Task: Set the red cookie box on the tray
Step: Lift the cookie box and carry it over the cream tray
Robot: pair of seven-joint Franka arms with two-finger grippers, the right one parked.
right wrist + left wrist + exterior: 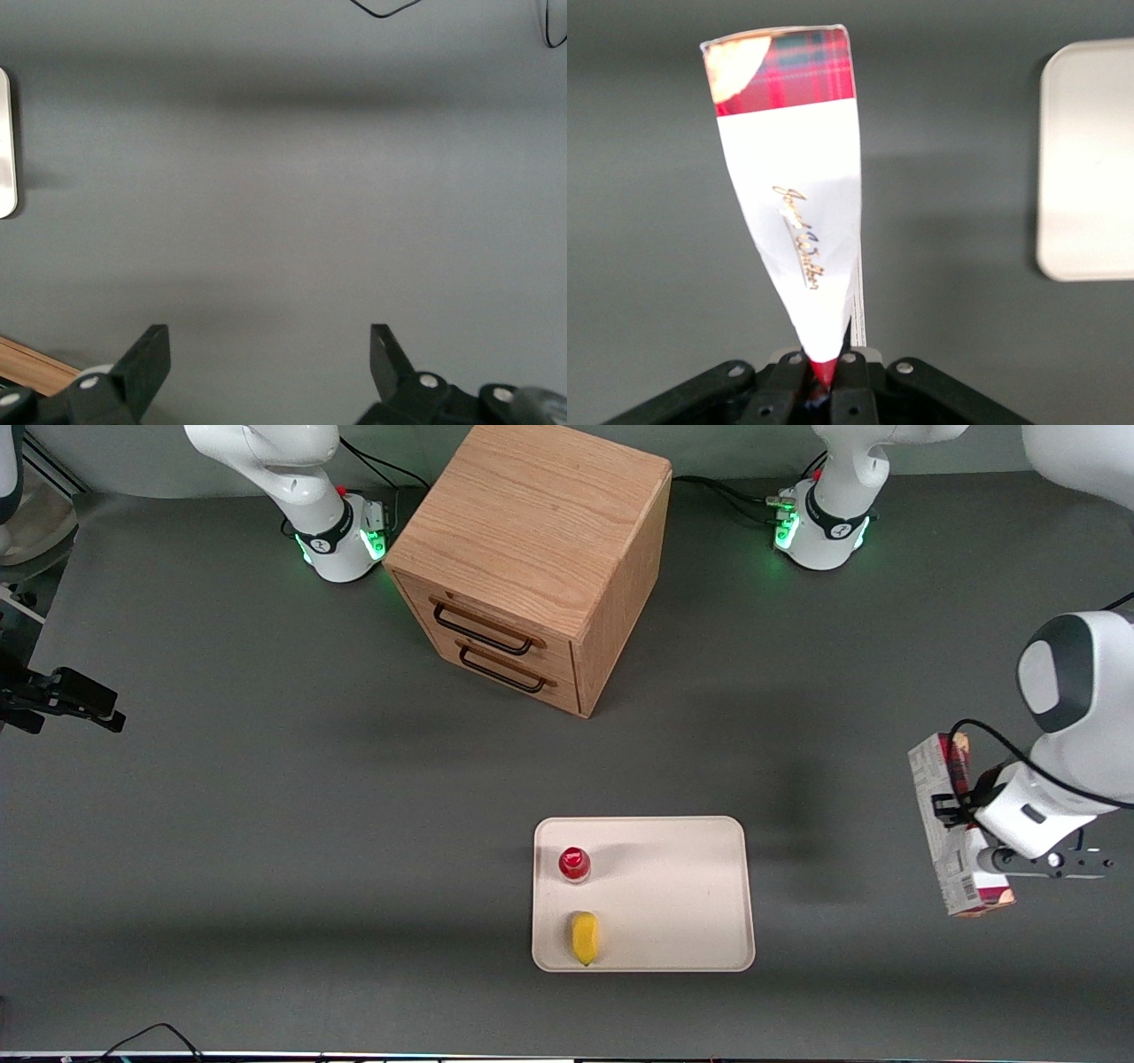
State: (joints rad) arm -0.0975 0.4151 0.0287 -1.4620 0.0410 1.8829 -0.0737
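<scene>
Gripper (818,382) clamped on red cookie box (950,828), lifted clear of table; carrying across to tray (691,886) left.

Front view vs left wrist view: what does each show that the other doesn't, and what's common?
Front view only: the wooden drawer cabinet, the red-capped bottle and a yellow item on the tray, both arm bases, and the box's grey-white printed side.

Left wrist view only: the box's white face with gold script and red tartan end, and the jaws closed on its near end.

Both: the red cookie box held by the gripper above the table toward the working arm's end, apart from the tray.
</scene>
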